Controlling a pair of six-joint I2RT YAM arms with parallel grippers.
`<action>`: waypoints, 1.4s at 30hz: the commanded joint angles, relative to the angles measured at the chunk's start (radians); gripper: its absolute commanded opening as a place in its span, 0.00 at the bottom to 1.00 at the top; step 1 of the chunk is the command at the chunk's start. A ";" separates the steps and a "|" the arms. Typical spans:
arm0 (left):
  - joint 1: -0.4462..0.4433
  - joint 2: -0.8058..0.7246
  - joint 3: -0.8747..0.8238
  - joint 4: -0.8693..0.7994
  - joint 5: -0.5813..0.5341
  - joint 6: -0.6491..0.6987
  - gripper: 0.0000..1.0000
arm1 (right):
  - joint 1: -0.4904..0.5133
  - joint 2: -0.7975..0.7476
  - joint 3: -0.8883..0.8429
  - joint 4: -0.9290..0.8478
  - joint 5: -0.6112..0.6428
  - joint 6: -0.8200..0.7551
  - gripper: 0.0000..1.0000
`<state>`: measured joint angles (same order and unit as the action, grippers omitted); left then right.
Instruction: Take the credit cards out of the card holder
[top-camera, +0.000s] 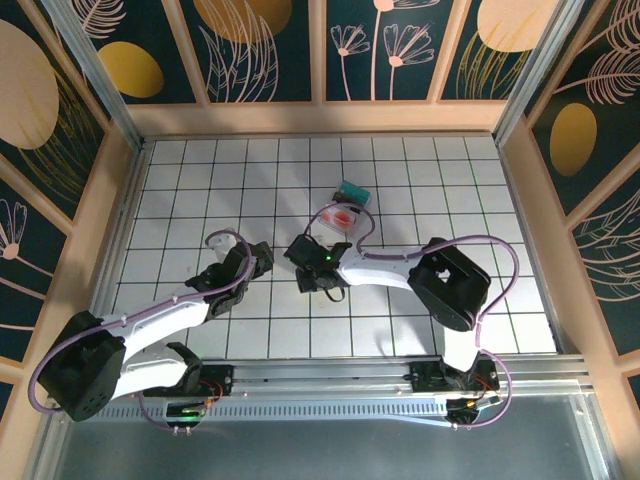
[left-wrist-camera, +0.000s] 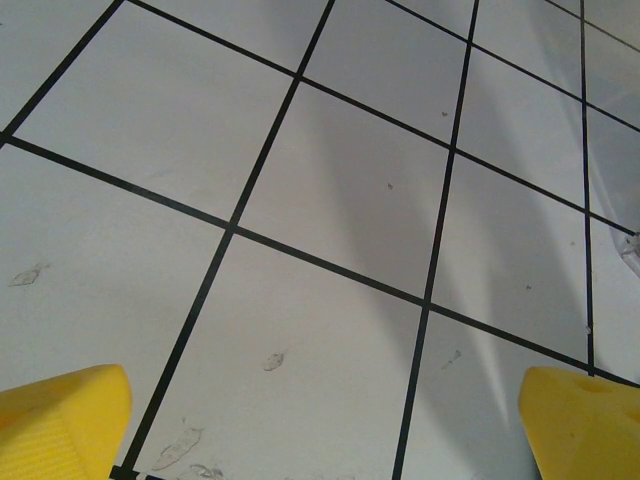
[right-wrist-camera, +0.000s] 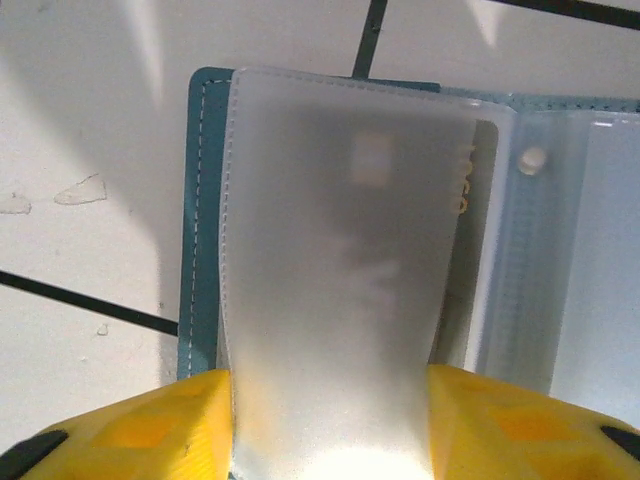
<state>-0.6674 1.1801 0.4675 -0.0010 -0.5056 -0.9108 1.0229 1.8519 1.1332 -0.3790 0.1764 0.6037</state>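
1. R gripper (right-wrist-camera: 330, 425) pinches the card holder (right-wrist-camera: 204, 200) by its frosted sleeve (right-wrist-camera: 340, 220), near tabletop (top-camera: 180, 200) center.
2. Holder lies open; sleeve's long axis points away from the fingers.
3. A teal item and a clear case with red contents lie nearer the far edge.
4. L gripper (left-wrist-camera: 320, 430) spread wide.

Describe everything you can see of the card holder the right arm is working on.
The card holder lies open on the white tiled floor. Its cover looks like soft teal material with pale edge stitching. Inside are frosted plastic sleeves; one frosted sleeve is lifted, squeezed narrower between the yellow jaws of the right gripper. A small pale stud sits beside it. Its contents are too blurred to tell.
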 joint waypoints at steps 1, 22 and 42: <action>0.005 0.004 0.020 0.001 -0.005 0.018 0.99 | -0.015 -0.011 -0.052 0.012 -0.058 0.013 0.43; 0.005 -0.014 0.073 0.022 0.091 0.153 0.99 | -0.033 -0.157 -0.161 0.096 -0.187 0.050 0.41; 0.005 0.018 0.093 0.033 0.120 0.177 0.99 | -0.040 -0.177 -0.120 0.014 -0.057 0.070 0.41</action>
<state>-0.6674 1.1851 0.5278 0.0116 -0.3958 -0.7551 0.9894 1.7168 0.9871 -0.3065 0.0448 0.6575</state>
